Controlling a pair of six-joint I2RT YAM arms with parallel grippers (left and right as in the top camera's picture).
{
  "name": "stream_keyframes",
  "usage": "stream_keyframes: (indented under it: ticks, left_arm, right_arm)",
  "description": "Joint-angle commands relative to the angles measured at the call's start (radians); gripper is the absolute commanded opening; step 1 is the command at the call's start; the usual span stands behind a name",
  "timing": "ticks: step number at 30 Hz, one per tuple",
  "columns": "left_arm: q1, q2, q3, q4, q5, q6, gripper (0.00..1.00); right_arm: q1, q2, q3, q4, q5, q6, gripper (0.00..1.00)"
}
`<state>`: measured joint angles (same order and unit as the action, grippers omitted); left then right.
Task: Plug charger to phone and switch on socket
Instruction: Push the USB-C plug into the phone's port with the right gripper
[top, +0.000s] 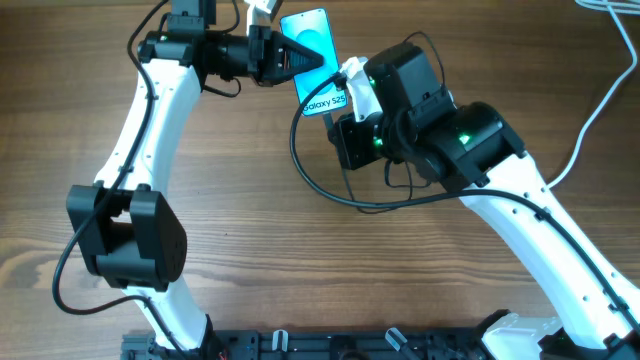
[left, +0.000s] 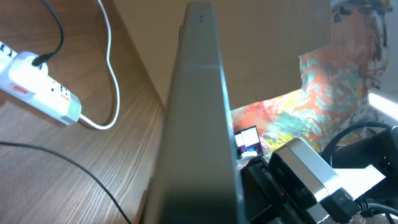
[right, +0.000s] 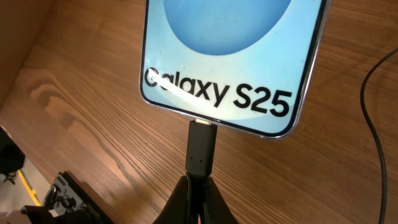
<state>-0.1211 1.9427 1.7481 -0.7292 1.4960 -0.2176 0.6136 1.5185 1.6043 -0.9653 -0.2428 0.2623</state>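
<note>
My left gripper (top: 292, 56) is shut on the phone (top: 312, 45) and holds it tilted above the table at the top middle. The phone's cyan screen reads "Galaxy S25" in the right wrist view (right: 230, 50). Its edge fills the left wrist view (left: 199, 124). My right gripper (right: 200, 193) is shut on the charger's dark connector (right: 202, 149). The connector's tip touches the middle of the phone's lower short edge; how deep it sits I cannot tell. The charger's black cable (top: 305, 165) loops below. The white socket (left: 37, 87) lies on the table, seen only in the left wrist view.
A thick white cord (left: 112, 74) runs from the socket across the wooden table (top: 300, 270). A pale cord (top: 600, 100) crosses the table's right side. A black rail (top: 330, 345) lines the front edge. Colourful cloth (left: 311, 99) lies beyond the table.
</note>
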Motion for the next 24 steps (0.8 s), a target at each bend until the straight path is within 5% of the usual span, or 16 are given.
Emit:
stream_keyframes:
  ticks: [1,24]
  left_arm:
    - [-0.013,-0.031,0.012,-0.051,0.038,0.027,0.04]
    - [-0.047,-0.031,0.012,-0.095,0.029,0.032,0.04]
  right_arm:
    - [-0.006,-0.003,0.05,0.071,0.04,-0.023,0.04]
    - [-0.006,0.032,0.051,0.163,0.04,-0.027,0.06]
